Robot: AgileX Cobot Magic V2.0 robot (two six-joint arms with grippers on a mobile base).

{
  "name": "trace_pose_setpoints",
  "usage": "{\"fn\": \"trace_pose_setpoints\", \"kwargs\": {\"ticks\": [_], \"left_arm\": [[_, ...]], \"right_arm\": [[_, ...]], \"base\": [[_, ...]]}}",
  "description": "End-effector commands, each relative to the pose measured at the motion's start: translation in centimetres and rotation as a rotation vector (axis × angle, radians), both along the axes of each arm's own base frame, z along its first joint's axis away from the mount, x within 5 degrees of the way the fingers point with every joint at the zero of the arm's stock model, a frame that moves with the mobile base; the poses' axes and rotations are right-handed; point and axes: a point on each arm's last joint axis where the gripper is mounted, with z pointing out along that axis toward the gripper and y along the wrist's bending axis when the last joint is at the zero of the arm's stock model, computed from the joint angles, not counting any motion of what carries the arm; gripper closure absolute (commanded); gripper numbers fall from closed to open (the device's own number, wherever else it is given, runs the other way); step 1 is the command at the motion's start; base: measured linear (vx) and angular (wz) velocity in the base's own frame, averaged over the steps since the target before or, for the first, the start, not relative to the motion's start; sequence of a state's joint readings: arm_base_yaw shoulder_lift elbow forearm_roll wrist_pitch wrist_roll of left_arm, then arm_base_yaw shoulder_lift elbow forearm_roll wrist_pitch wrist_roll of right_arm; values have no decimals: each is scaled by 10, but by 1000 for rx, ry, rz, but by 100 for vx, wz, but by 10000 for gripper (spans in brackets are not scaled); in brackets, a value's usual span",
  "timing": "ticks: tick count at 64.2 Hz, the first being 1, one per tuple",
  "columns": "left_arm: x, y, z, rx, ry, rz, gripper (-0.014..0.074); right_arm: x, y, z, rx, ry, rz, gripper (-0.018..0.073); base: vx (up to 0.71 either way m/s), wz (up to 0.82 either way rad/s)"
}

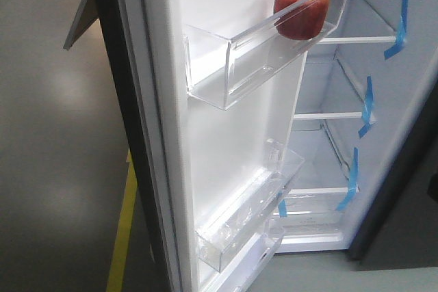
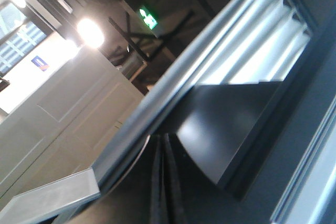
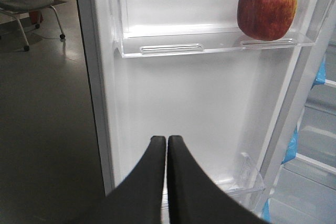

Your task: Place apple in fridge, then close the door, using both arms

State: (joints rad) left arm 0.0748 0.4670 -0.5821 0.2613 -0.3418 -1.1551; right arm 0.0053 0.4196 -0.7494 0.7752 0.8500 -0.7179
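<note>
- Apple: one, sitting stem up at the hinge end of the top bin on the inside of the door; it touches the bin floor and is held by neither arm
- Door: one, swung wide open, its long axis upright; in the front view its free edge faces the camera, with the dark outer face to the left and the white inner face to the right
- Right gripper: fingers pressed together and holding nothing, pointed straight at the bare white inner face of the door; the apple lies above it and to its right
- Left gripper: fingers appear pressed together with nothing between them, lying near a dark grey edge; the wrist view is too dim and tilted to tell whether it touches
- Governing relation: shutting calls for a push on the dark outer face toward the fridge; the right gripper is on the wrong side for this, so the left arm is judged the better placed
- Counts: three clear bins on the door, three white shelves in the fridge, four strips of blue tape
- Placing looks done; closing has not begun
</note>
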Motion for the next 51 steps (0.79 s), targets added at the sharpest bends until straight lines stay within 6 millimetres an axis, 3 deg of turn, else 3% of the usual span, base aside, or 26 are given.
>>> {"fn": "trace_pose_setpoints", "kwargs": {"ticks": [1,12,25,36,51], "left_arm": [[20,-9,30,87,-117,-88,581],[74,-20,57,130,-107,-266,521],[143,-21,75,133,-39,-338,403],[191,-22,77,70,-10,-439,328],[238,-34,70,130,92,-615,321]], "right_arm": [[1,0,11,42,-49,-18,564],[1,0,11,42,-49,-18,564],[1,0,11,42,-48,-17,564],[1,0,11,41,-47,-16,564],[1,0,11,48,-47,-13,564]], "base": [[0,0],[0,0],[0,0],[0,0],[0,0]]}}
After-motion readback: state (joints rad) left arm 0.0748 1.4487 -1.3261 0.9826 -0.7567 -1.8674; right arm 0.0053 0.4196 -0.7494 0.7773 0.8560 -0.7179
